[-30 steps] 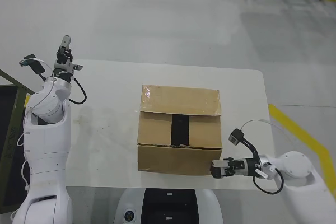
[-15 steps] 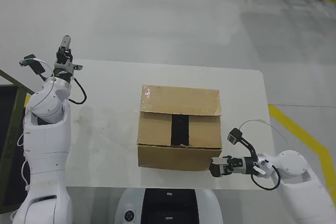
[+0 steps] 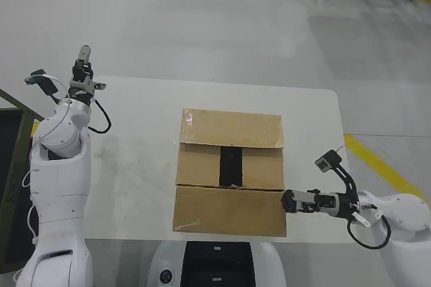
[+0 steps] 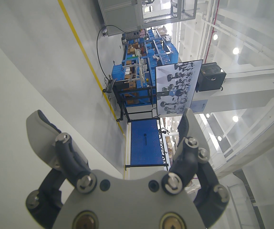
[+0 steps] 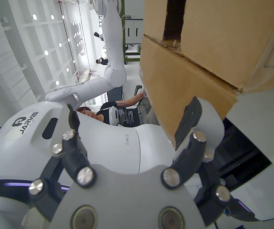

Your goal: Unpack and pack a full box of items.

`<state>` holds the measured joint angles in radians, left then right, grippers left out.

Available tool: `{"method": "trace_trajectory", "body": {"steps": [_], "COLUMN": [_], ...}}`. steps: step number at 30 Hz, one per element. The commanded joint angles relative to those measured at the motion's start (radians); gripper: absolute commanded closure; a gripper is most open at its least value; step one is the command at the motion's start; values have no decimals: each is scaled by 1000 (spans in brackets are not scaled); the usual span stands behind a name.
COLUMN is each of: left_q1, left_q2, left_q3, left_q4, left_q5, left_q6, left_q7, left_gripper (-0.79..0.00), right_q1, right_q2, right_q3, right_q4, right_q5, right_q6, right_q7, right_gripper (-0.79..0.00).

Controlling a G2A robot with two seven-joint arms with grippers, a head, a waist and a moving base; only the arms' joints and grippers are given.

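Now you are holding the right gripper [image 3: 286, 200] wide open and empty just beside the near flap [image 3: 230, 210], probably to fold it outward from the box [image 3: 230, 154] at mid-table, while the left gripper [image 4: 111, 115] is waiting, open and empty, far left.

Whatever lies inside the cardboard box [image 3: 197, 166] is hidden under its 2 inner flaps [image 3: 262, 166], the dark gap [image 3: 230, 166] between them is too black to read, and the dark frame [image 3: 1, 183] beside the table [image 3: 136, 179] is cut off at the top view's edge.
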<state>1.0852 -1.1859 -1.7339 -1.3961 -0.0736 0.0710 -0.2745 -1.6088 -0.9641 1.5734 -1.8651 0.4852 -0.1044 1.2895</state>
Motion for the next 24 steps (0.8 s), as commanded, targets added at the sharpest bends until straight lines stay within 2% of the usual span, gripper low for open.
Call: {"method": "trace_trajectory", "body": {"steps": [1, 12, 18, 24], "left_q1": [0, 0, 0, 0], "left_q2": [0, 0, 0, 0], "left_q3": [0, 0, 0, 0], "left_q4": [0, 0, 0, 0], "left_q5": [0, 0, 0, 0], "left_q6": [0, 0, 0, 0], "left_q7": [0, 0, 0, 0], "left_gripper": [-785, -785, -785, -785], "right_q1": [1, 30, 68, 71], "right_q2": [2, 8, 8, 8], "right_q3": [23, 128, 137, 137], "right_q4": [0, 80, 145, 150], "right_q5": [1, 57, 69, 73], "right_q6": [-3, -47, -100, -103], "right_q7": [-20, -108, -125, -123], "right_gripper": [-785, -785, -785, -785]}}
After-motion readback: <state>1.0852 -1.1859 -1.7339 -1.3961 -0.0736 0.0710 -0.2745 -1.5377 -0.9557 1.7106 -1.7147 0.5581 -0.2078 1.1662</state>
